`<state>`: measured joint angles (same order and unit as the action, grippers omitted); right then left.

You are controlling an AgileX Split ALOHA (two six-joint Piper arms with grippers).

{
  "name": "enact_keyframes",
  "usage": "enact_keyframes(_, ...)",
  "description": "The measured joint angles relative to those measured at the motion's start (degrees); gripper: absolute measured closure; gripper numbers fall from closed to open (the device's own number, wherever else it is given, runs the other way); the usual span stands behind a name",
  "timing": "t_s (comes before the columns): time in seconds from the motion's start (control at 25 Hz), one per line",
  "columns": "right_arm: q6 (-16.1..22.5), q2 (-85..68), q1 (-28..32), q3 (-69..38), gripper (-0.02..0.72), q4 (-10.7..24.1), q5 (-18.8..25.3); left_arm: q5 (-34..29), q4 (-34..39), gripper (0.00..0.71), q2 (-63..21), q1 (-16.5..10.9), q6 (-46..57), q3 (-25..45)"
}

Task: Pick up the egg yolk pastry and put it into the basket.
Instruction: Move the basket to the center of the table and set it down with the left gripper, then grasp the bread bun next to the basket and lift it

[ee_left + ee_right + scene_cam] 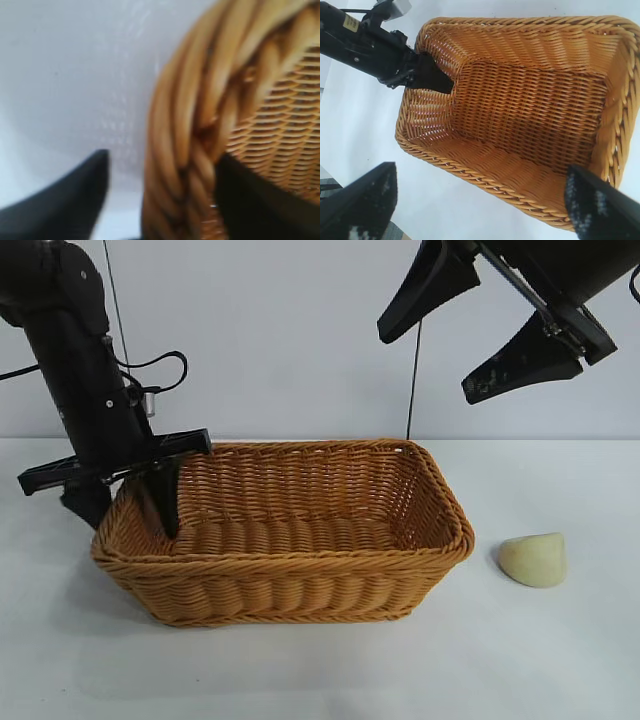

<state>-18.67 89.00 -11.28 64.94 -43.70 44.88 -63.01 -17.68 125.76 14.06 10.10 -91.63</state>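
My right pincer hangs wide open, high above the small pale-yellow domed egg yolk pastry, which lies on the white worktop beside the orange-brown woven wicker basket, whose left rim my left pincer straddles, open.

Bright even light, soft shadows under basket, left wrist view blurred close-up, other views crisp

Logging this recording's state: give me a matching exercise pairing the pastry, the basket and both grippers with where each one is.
Things:
1. egg yolk pastry
2. basket
3. left gripper
4. right gripper

Places or states:
A. raised in the air, jaws open, holding nothing
B. straddling the basket's short wall, one finger inside and one outside
C. lying on the table outside the basket, on the right arm's side
D. standing on the table with nothing inside it but a gripper finger

Pairs: 1-C, 2-D, 3-B, 4-A
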Motion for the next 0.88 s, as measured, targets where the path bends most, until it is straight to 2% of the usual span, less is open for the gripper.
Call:
enact_keyframes(0.16, 0.0, 0.0, 0.0, 0.0, 0.080, 0.0, 0.0, -1.6, 2.8, 0.016, -4.1, 0.0, 0.0, -0.9)
enact_keyframes(0.4, 0.0, 0.0, 0.0, 0.0, 0.080, 0.0, 0.0, -6.0, 12.4, 0.016, -9.1, 0.0, 0.0, -6.7)
enact_keyframes(0.56, 0.0, 0.0, 0.0, 0.0, 0.080, 0.0, 0.0, -6.2, 13.8, 0.015, -9.3, -0.5, -0.1, -9.9)
enact_keyframes(0.68, 0.0, 0.0, 0.0, 0.0, 0.080, 0.0, 0.0, -6.3, 13.8, 0.015, -9.3, -2.3, -1.3, -10.2)
enact_keyframes(0.88, 0.0, 0.0, 0.0, 0.0, 0.080, 0.0, 0.0, -6.4, 14.1, 0.015, -9.3, -8.8, -3.9, -10.2)
